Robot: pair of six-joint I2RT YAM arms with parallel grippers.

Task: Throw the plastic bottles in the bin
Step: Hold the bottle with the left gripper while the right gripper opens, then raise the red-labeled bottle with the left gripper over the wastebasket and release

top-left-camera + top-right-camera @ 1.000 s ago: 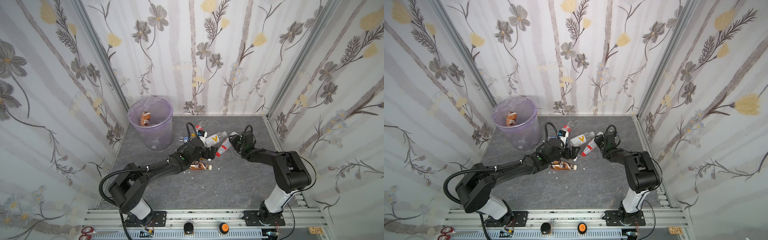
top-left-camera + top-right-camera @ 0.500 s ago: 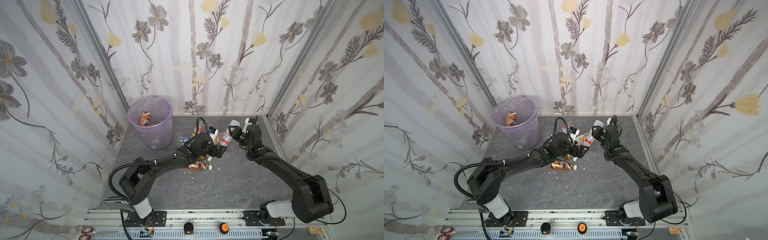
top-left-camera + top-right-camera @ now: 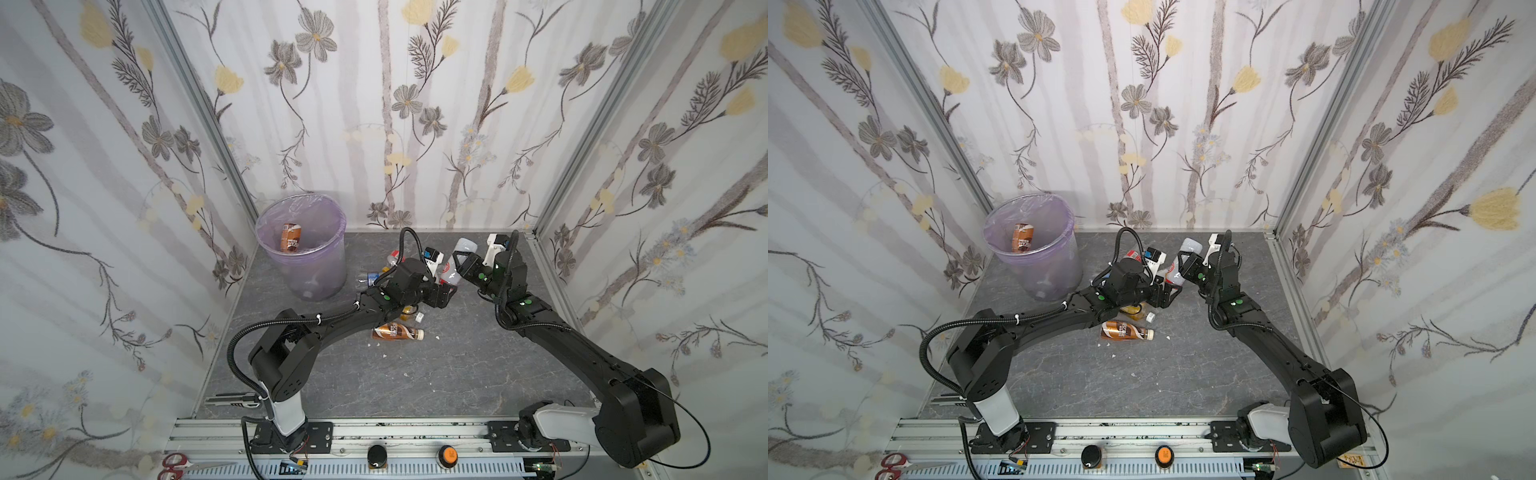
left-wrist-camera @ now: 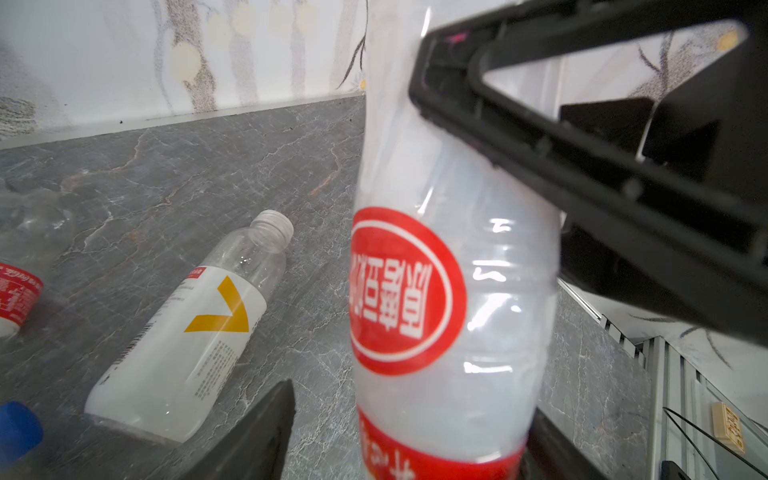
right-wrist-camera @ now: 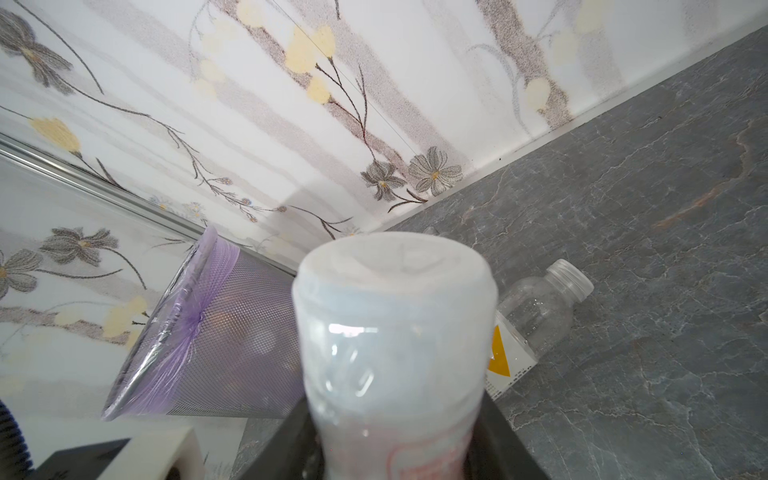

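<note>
My right gripper (image 3: 462, 262) (image 5: 392, 436) is shut on a milky bottle with a red label (image 3: 453, 262) (image 3: 1183, 254) (image 4: 436, 291) (image 5: 395, 324), held tilted above the table. My left gripper (image 3: 445, 291) (image 3: 1168, 296) (image 4: 411, 415) stands open around the same bottle's lower end, with a gap on one side. The purple bin (image 3: 322, 274) (image 3: 1057, 272) (image 5: 208, 332) stands at the back left with a brown bottle (image 3: 291, 237) (image 3: 1022, 237) inside. More plastic bottles lie on the table: a brown one (image 3: 397, 332) (image 3: 1126, 330) and a white-labelled one with a yellow chevron (image 4: 187, 345) (image 5: 528, 328).
Under my left arm lies a yellow-tinted bottle (image 3: 409, 309). In the left wrist view a red-labelled bottle (image 4: 12, 299) and a blue cap (image 4: 16, 428) show at the edge. Scissors (image 3: 178, 465) lie on the front rail. Walls close in on three sides.
My right arm lifted the red-labelled bottle off the table. My left gripper left the pile, moved right to that bottle, and its jaws have narrowed around it.
</note>
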